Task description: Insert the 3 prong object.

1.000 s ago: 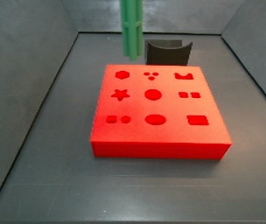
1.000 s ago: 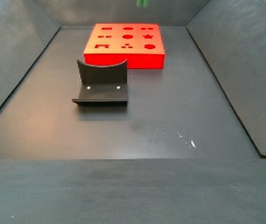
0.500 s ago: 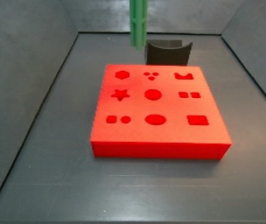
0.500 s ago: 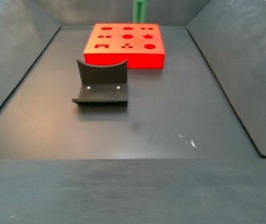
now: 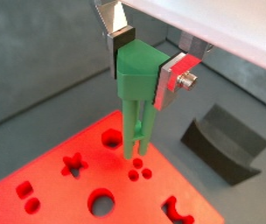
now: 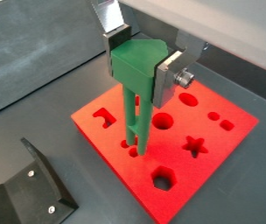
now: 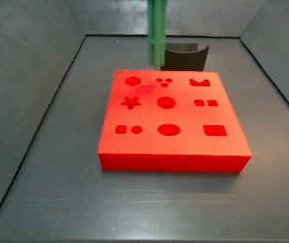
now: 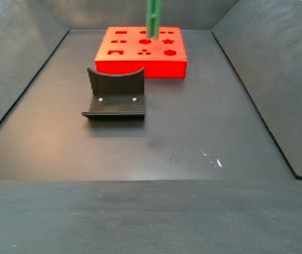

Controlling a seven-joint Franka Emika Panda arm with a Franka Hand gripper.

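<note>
Prong object (image 5: 136, 105) lowered, in gripper (image 5: 147, 63)

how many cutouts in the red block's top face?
9 on the red block, in a three-by-three grid, in a side view. None looks hidden. The end effector holds the 3 prong object above the block's far row.

Green 3 prong object (image 5: 138, 96) upright in the claw (image 5: 143, 66), prongs down above the red block (image 5: 112, 184)

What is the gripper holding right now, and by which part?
The gripper holds the 3 prong object by its thick upper block, prongs hanging down above the red block.
</note>
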